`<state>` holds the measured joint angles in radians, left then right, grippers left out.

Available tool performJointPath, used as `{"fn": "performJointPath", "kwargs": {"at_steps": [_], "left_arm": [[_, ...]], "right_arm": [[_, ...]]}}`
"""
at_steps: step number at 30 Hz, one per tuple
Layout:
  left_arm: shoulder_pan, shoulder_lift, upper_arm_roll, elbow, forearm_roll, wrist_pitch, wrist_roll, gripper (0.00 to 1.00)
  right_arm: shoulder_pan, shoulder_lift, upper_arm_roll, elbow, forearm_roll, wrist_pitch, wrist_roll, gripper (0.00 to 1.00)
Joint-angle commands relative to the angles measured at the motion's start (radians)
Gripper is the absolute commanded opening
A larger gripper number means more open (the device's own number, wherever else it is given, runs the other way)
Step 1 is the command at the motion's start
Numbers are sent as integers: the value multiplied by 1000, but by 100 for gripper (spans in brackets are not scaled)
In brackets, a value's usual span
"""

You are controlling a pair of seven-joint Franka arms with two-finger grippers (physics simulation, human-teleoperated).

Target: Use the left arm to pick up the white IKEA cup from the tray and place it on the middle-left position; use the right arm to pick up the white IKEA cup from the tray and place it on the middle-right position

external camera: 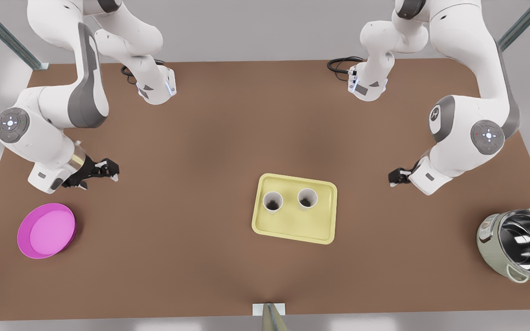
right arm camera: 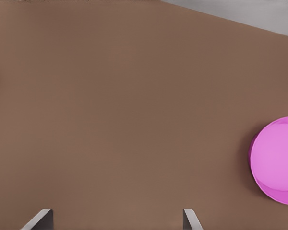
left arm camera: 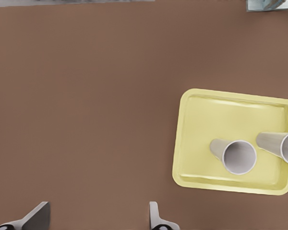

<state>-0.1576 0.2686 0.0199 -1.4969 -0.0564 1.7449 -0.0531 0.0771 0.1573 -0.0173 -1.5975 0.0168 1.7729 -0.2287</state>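
Two white cups are standing upright side by side on the pale yellow tray near the middle of the brown table, one cup towards the front view's left and the other cup just beside it. The left gripper is hovering over bare tabletop at the front view's right of the tray, its fingers spread apart on nothing. The right gripper is hanging well away at the front view's left, near the magenta dish, fingers likewise parted.

The brown table carries a pale yellow tray near its middle, a round pink dish toward the front view's left, and a steel pot at the right edge.
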Motion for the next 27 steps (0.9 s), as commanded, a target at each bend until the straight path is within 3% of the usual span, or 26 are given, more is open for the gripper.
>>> {"fn": "performJointPath", "kwargs": {"at_steps": [1, 7, 11, 14, 18, 21, 23, 27], "left_arm": [[-7, -3, -5, -2, 1, 41, -7, 100], [-53, 27, -6, -2, 0, 41, -4, 100], [-126, 93, -6, 7, 1, 51, -108, 100], [-247, 185, -6, -2, -25, 114, -287, 100], [-315, 268, -8, 4, -26, 222, -384, 100], [-316, 310, -6, -5, -25, 278, -370, 100], [-316, 328, -6, -8, -20, 288, -369, 100], [-315, 340, -6, -86, -31, 403, -373, 100]], "right_arm": [[6, -1, 0, 1, 0, 30, -80, 100], [70, -1, 0, 1, 3, 19, -69, 100], [368, 21, 0, 2, 2, 5, 532, 100], [504, 96, 0, 88, 5, 7, 736, 100], [567, 172, 3, 171, -3, 23, 671, 100], [569, 337, 3, 341, 5, 86, 736, 100], [563, 413, -3, 369, 6, 215, 735, 100], [552, 519, -6, 410, 90, 229, 756, 100]]}}
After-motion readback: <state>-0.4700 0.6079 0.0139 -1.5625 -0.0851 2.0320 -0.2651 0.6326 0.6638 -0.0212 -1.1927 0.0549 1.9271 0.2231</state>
